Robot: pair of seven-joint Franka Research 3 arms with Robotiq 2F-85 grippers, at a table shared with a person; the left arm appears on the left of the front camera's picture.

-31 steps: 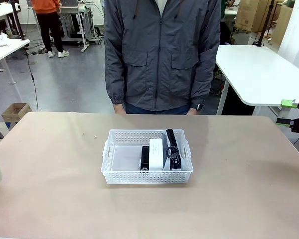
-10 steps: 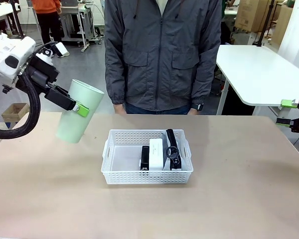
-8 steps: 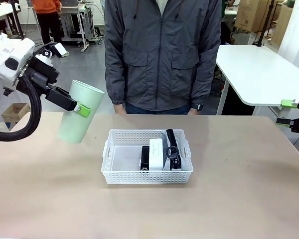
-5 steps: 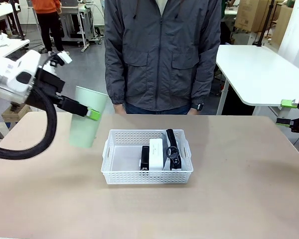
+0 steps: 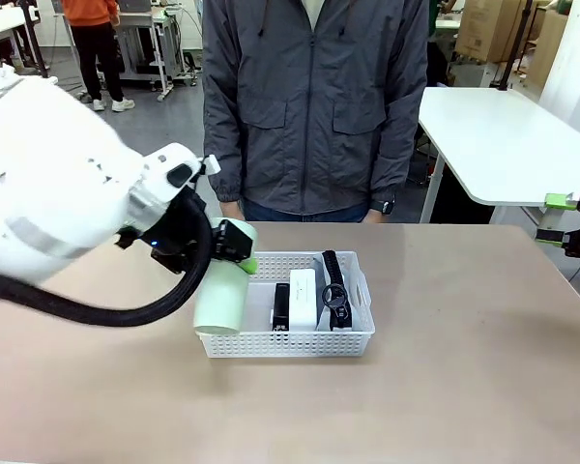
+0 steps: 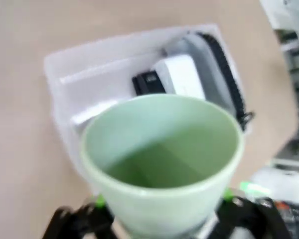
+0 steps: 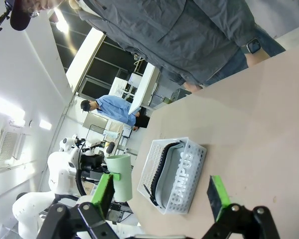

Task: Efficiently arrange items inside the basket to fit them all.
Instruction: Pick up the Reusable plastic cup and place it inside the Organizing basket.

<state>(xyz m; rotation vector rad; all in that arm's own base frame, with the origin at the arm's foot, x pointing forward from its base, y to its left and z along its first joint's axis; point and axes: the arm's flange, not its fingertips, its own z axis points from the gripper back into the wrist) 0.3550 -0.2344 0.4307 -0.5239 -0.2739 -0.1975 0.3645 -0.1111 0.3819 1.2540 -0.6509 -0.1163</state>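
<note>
- My left gripper (image 6: 162, 211) grasps the pale green cup (image 5: 222, 290), hanging over the basket's (image 5: 300, 343) left end.
- Stapler (image 5: 281, 304), white box (image 5: 304, 296), grey pouch (image 7: 182, 172) fill its right half.
- My right gripper (image 7: 162, 194) gapes, released.

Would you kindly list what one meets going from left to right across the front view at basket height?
Pale green cup held in the left hand → black stapler → white box → grey pouch with black strap → right end of the basket → right hand at the table's edge.
</note>
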